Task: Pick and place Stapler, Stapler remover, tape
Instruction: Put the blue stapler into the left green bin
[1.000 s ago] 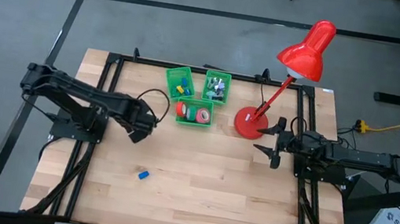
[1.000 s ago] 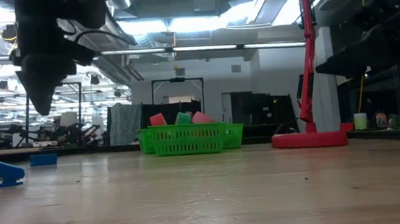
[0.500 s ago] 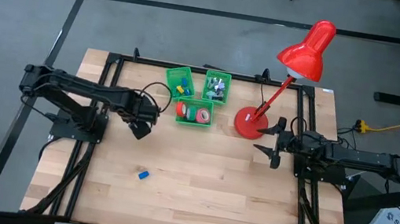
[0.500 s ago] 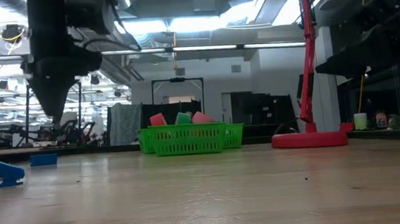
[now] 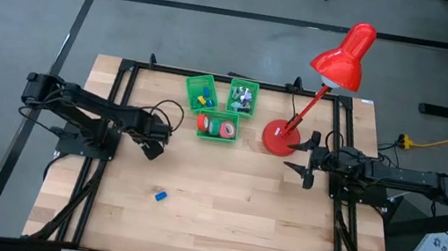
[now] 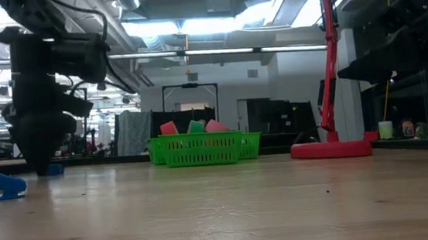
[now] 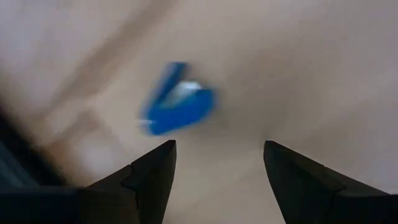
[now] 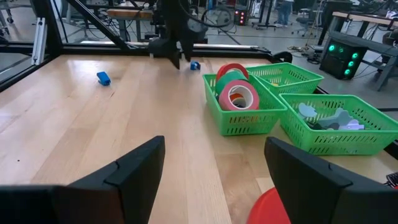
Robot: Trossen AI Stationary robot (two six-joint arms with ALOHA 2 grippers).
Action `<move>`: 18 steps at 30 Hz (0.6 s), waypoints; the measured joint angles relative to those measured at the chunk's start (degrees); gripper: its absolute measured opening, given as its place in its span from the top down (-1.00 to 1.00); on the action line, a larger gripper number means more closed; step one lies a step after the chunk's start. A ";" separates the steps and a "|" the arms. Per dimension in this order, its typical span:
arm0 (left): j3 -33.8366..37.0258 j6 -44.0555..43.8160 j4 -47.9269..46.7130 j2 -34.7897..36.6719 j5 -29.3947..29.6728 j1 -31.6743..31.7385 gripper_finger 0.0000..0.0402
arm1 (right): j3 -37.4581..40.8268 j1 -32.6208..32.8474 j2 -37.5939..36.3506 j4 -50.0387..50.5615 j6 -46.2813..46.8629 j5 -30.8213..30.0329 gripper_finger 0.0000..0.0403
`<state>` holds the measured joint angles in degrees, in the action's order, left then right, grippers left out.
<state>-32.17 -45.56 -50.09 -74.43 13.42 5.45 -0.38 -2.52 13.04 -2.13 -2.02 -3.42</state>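
Lying just ahead of open left gripper [image 7: 214, 171]: blue stapler [image 7: 179, 107].

Pale wooden table [image 5: 237, 217], green plastic mesh baskets [image 8: 249, 115], glossy red lamp [image 5: 341, 58]

Blue stapler [image 5: 159, 195] lying flat, lower left of centre in the high view. Second blue stapler [image 7: 177, 107] blurred. Red tape rolls [image 8: 236, 89] standing upright in green basket [image 8: 245, 118], upper centre.

The dark left arm reaches rightward from the table's left side — its 2-finger left gripper [image 5: 149, 147] pointing down, low over the tabletop, fingers [image 7: 149, 180] spread apart. The dark right arm lies extended leftward at the right side, its right gripper [image 5: 301, 159] open too.
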 joint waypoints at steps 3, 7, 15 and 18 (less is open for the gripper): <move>1.80 3.03 4.52 0.20 -2.57 0.00 -0.19 | 0.00 0.00 0.00 -0.01 0.00 0.00 -0.40; 2.13 3.58 5.46 0.26 1.18 -0.17 -0.19 | 0.00 0.00 0.00 -0.01 0.00 0.00 -0.40; 2.41 4.23 4.61 3.11 -3.27 -0.10 -0.19 | 0.00 0.00 0.01 -0.02 0.00 0.00 -0.40; 1.98 4.57 4.65 4.25 -2.53 0.47 -0.19 | 0.00 0.00 0.00 0.00 -0.02 0.00 -0.40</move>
<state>-30.19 -40.99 -45.44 -70.19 10.88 5.92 -0.38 -2.52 13.04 -2.13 -2.04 -3.42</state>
